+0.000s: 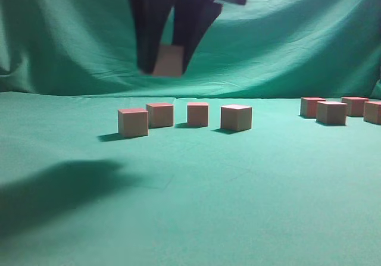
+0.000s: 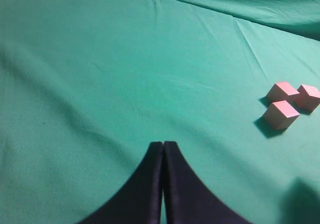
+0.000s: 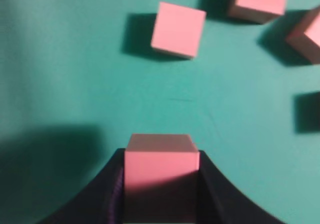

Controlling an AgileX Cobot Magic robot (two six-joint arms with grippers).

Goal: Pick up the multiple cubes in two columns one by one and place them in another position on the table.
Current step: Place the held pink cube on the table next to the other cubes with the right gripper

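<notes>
Your held cube [image 1: 169, 60] hangs high above the bench [image 1: 190, 206], pinched between the two dark fingers of the right hand [image 1: 168, 63]; the right wrist view shows it [image 3: 161, 169] wedged squarely between them. Below that cube, a row of four cubes [image 1: 184, 117] sits on the green cloth. To the right of the row, well apart, four more cubes [image 1: 340, 109] cluster. Your left hand [image 2: 163, 146] is clenched on nothing, fingers pressed together, with three cubes [image 2: 289, 103] off to its right.
</notes>
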